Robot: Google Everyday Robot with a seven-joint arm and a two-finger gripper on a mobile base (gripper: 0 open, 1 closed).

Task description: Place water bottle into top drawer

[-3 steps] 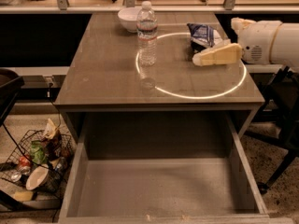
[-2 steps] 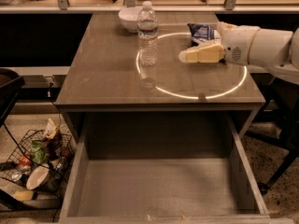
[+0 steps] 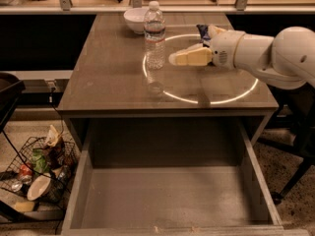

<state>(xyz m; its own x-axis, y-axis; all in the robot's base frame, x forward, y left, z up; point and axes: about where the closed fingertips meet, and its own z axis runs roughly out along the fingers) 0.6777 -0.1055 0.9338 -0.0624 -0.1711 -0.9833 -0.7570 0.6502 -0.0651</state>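
Observation:
The water bottle (image 3: 154, 36) stands upright on the grey-brown table (image 3: 108, 77), left of centre toward the back. It is clear and ribbed, with a white cap and a white label with a red band. My gripper (image 3: 176, 59) comes in from the right on a white arm, its cream fingers pointing left, just right of the bottle's lower half and a little apart from it. The top drawer (image 3: 170, 195) is pulled out below the table's front edge, and its flat bottom is bare.
A white bowl (image 3: 135, 18) sits behind the bottle at the table's back. A blue snack bag (image 3: 203, 31) lies behind my arm. A wire basket of rubbish (image 3: 37, 173) stands on the floor at the left. A chair leg (image 3: 295, 178) shows at the right.
My arm has moved left across the table, bringing the gripper from near the snack bag to just beside the water bottle. The bottle and drawer have not moved.

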